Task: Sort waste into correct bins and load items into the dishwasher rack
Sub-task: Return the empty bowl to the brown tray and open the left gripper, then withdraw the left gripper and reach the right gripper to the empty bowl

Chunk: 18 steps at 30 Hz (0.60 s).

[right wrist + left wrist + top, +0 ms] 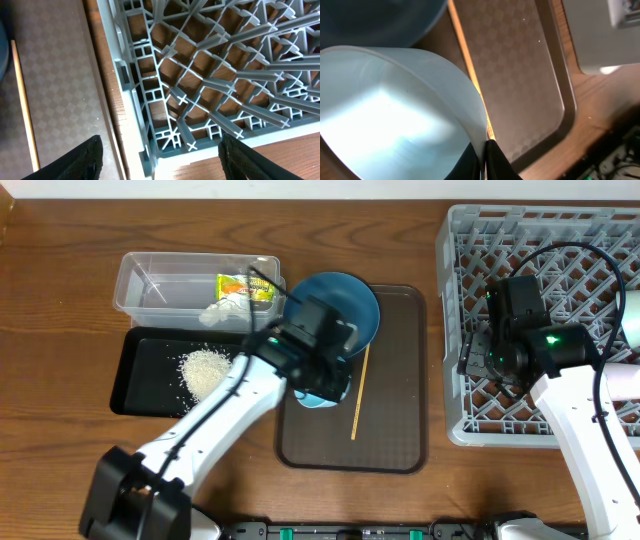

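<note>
My left gripper (322, 380) is shut on the rim of a small pale mint-white bowl (318, 394) over the brown tray; in the left wrist view the fingers (486, 156) pinch the bowl's wall (395, 110). The large dark blue bowl (335, 302) sits just behind it and also shows in the left wrist view (380, 20). The thin yellow stick (360, 392) lies on the tray and shows in the right wrist view (24, 105). My right gripper (162, 162) is open and empty over the left front corner of the grey rack (560, 260).
The clear tub (150, 285) holds the snack wrapper (245, 288) and the white tissue (222, 310). The black tray (140, 395) holds the rice heap (203, 370). The brown tray (395, 380) lies between the bins and the rack. Pale objects (630, 330) sit at the rack's right edge.
</note>
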### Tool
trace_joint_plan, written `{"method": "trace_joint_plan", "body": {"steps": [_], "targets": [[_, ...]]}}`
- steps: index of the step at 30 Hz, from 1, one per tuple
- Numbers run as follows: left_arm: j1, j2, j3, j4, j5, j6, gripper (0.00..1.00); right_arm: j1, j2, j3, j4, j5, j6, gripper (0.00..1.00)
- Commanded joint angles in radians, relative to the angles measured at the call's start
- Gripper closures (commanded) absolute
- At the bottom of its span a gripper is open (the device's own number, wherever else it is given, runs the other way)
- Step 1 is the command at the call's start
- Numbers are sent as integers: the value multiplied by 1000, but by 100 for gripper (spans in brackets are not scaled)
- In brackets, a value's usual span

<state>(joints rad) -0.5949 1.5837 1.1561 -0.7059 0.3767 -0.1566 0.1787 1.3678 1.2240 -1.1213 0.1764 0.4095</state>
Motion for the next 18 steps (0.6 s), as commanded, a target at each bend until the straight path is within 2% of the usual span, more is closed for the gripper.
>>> {"method": "trace_joint_plan", "body": {"steps": [1,9,12,13,14,18], "targets": [[-49,39,13,20,-83,-70,92,-5,6,7,1,7,-7,26],[-110,103,13,86,-70,-168,92,-5,6,7,-1,6,-7,26],[-120,103,13,119,-31,-168,83,-5,6,7,-1,6,-7,26],[-122,103,13,127,-9,-168,75,-5,6,7,-1,7,-7,25],[-123,103,13,134,11,-168,72,-5,6,7,-1,6,-7,25],[-122,92,14,134,68,-167,71,-5,6,7,5,6,-6,24]]}}
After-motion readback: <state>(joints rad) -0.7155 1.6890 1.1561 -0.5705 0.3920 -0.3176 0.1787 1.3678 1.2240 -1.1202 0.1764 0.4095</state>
